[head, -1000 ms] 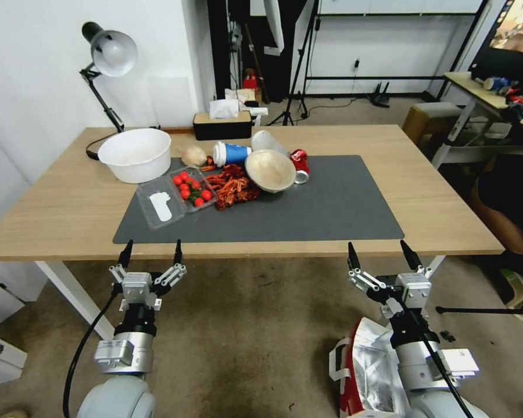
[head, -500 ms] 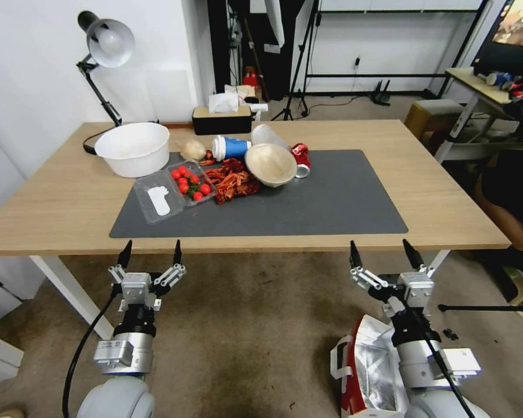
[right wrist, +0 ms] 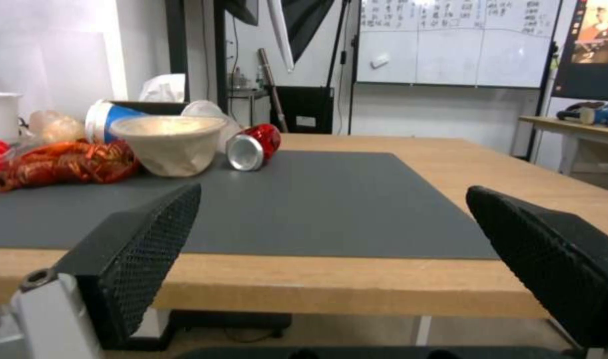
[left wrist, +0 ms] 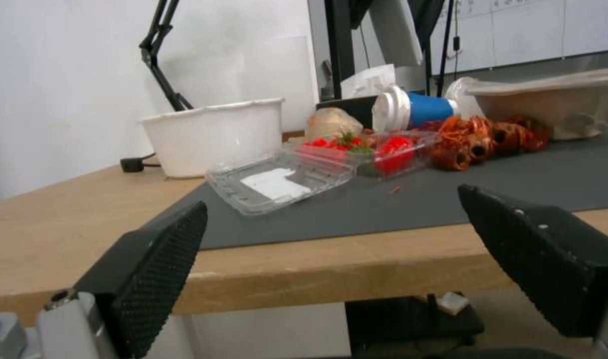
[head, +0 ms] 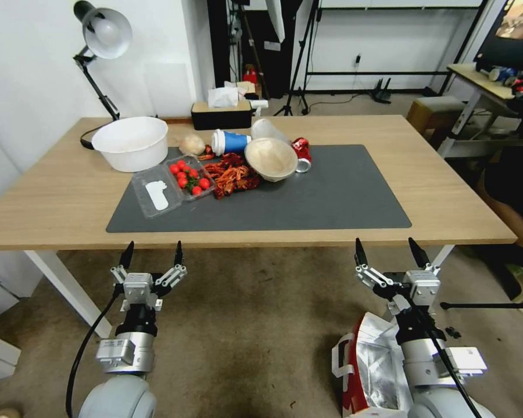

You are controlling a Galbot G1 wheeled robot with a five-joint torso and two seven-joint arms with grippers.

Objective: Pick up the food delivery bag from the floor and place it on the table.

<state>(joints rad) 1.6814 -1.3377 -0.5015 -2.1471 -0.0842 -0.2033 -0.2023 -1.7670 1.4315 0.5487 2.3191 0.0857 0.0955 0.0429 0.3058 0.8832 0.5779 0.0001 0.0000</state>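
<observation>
The food delivery bag (head: 371, 371) stood on the floor (head: 255, 331) beside the robot's right arm, its foil lining showing, exactly where it sat a second before. Above it the right end effector (head: 387, 253) hung with its fingers spread wide and empty, just short of the surface's (head: 447, 203) near edge. The left end effector (head: 151, 254) hung level with it, equally spread and holding nothing. Both kept their earlier pose, though the whole scene had slid slightly as the camera moved, so the surface looked a little closer. On the dark mat (head: 331, 200) lay an open clear box of tomatoes (head: 187, 179), red crayfish (head: 231, 177), a tipped paper bowl (head: 270, 158), a red can (head: 301, 152) and a blue cup (head: 229, 141). A white tub (head: 130, 143) stood by the lamp (head: 99, 46).
</observation>
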